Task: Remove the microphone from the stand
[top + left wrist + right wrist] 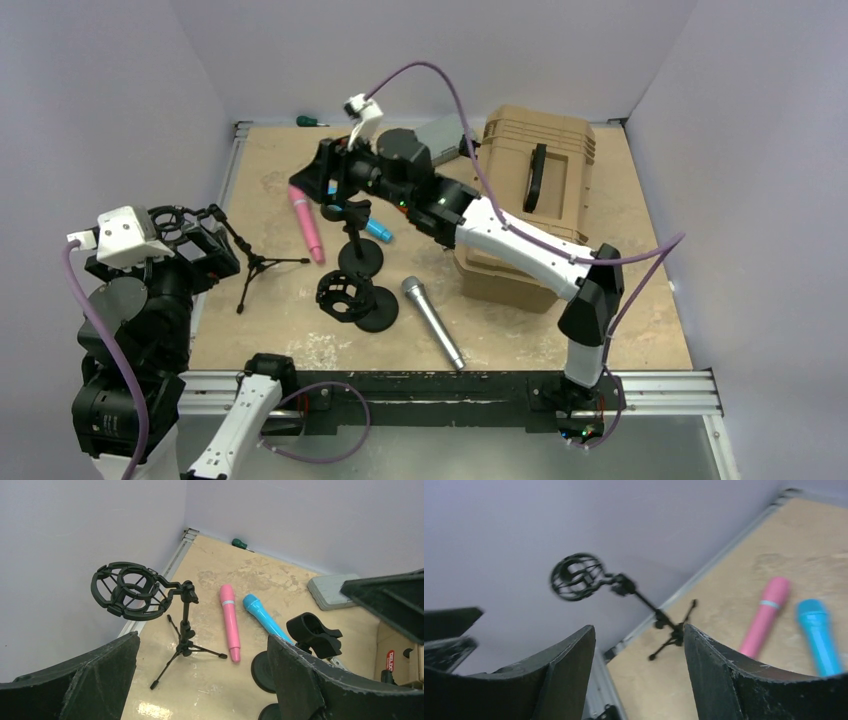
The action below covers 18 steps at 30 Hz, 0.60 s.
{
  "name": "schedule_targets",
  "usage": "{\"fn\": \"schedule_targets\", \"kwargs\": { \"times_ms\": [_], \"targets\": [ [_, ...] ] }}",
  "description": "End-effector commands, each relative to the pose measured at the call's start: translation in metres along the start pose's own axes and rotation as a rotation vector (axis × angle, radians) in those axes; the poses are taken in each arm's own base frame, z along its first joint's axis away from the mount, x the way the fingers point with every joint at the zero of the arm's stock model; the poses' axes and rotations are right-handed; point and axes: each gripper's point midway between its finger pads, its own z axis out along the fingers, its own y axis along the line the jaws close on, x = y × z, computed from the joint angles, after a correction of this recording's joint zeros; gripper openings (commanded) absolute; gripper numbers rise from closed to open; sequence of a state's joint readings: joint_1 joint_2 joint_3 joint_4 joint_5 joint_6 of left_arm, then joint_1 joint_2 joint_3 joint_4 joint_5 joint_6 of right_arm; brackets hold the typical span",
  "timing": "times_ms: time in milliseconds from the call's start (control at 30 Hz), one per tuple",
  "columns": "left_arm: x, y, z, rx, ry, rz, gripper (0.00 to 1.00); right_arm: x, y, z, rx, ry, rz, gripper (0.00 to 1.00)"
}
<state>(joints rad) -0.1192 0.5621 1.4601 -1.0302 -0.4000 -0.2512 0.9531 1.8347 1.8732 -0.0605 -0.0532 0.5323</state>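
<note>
Seen from overhead, left jaws sit just beside the shock mount (180, 225) of the tripod stand (262, 263); right jaws hover near the head of the pink microphone (307, 225), flat on the worktop (265, 160). Behind them, blue microphone (378, 230) lies beside the clip stand (358, 255); silver microphone (432, 322) lies well apart.

Left wrist view: jaws spread wide, empty; between them the tripod stand, pink and blue microphones side by side, and the clip stand holding nothing.

Right wrist view, blurred: jaws parted, nothing held; tripod stand shows in the gap, both microphones past one finger.
</note>
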Motion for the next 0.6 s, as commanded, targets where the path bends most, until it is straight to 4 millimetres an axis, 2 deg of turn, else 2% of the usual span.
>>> {"fn": "schedule_targets", "kwargs": {
  "times_ms": [0,133,267,400,467,567],
  "targets": [
    [-0.008,-0.001,-0.008,0.021,-0.032,-0.023,0.95,0.004,0.084,-0.001,-0.252,-0.043,0.092,0.63],
    [0.0,-0.002,-0.005,0.022,-0.001,-0.017,0.96,0.035,0.105,0.011,-0.294,0.003,0.103,0.63],
    [0.027,-0.007,0.009,0.001,0.107,-0.053,1.0,0.05,0.1,0.014,-0.279,0.031,0.112,0.62],
    [0.052,-0.006,0.023,-0.091,0.214,-0.144,1.0,0.043,0.089,0.0,-0.231,-0.004,0.089,0.62],
    [0.06,-0.003,0.026,-0.146,0.259,-0.183,1.0,0.028,0.083,-0.015,-0.189,-0.058,0.072,0.62],
    [0.069,-0.009,0.033,-0.162,0.293,-0.246,1.0,0.015,0.067,-0.033,-0.112,-0.119,0.037,0.63]
  ]
}}
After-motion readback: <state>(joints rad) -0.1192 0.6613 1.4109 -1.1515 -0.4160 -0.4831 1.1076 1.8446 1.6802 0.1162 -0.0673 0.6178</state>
